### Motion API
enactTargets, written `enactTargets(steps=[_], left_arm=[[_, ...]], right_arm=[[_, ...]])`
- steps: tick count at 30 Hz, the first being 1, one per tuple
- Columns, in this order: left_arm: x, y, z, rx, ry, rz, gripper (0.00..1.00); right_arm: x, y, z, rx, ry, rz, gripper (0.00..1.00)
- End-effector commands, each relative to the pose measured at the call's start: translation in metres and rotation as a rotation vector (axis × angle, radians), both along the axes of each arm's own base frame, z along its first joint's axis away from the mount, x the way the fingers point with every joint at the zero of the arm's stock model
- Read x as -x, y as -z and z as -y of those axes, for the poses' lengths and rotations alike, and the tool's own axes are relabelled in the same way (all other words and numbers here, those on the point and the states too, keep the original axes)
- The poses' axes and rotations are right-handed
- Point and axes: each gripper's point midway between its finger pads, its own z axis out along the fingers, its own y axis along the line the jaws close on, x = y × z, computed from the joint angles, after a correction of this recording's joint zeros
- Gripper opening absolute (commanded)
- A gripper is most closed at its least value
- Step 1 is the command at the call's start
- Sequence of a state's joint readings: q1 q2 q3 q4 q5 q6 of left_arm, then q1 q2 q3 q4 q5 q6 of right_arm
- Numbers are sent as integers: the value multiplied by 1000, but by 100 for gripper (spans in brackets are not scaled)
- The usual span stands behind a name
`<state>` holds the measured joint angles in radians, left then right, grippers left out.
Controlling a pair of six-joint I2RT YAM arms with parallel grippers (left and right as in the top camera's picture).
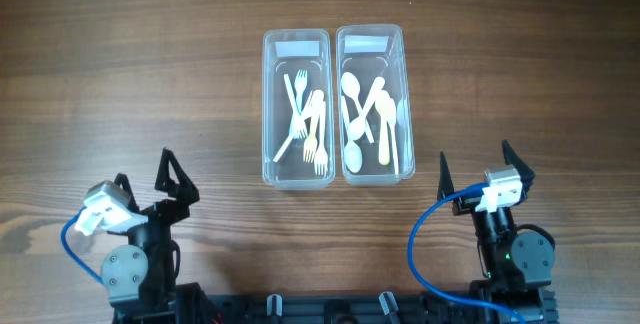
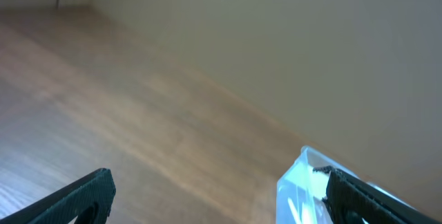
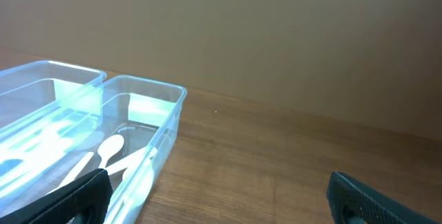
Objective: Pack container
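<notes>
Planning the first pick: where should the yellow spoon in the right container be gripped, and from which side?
Probably mid-handle on the yellow spoon, from straight above, jaws closing across it: it lies flat and lengthwise, and the container walls block side approaches.

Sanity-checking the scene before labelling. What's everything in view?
table: 1, brown wood, under everything
left container: 1, clear plastic, table centre
right container: 1, clear plastic, right beside the left one
forks: several (exact count unclear), white and pale yellow, in left container
spoons: several (exact count unclear), white and pale yellow, in right container
cables: 2, blue, one looping at each arm
left end effector: 1, black, near edge, left side, open, empty
right end effector: 1, black, near edge, right side, open, empty
</notes>
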<state>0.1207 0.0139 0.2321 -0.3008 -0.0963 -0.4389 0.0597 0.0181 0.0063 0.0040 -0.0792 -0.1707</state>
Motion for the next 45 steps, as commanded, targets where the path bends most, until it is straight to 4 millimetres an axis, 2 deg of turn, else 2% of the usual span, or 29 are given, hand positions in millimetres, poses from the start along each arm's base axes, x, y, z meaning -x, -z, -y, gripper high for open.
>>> enactTargets(steps=[1, 17, 25, 35, 45], left_arm=[[-11, 9, 10, -17, 53, 48, 100], [-19, 49, 10, -10, 58, -8, 100], [-21, 48, 13, -19, 73, 13, 100], [-23, 50, 30, -419, 205, -40, 100], [-23, 50, 32, -444, 219, -41, 100]], right_arm=[[1, -3, -2, 11, -13, 16, 100], [1, -3, -2, 10, -13, 16, 100], [1, -3, -2, 10, -13, 16, 100], [1, -3, -2, 10, -13, 16, 100], [1, -3, -2, 10, -13, 16, 100]])
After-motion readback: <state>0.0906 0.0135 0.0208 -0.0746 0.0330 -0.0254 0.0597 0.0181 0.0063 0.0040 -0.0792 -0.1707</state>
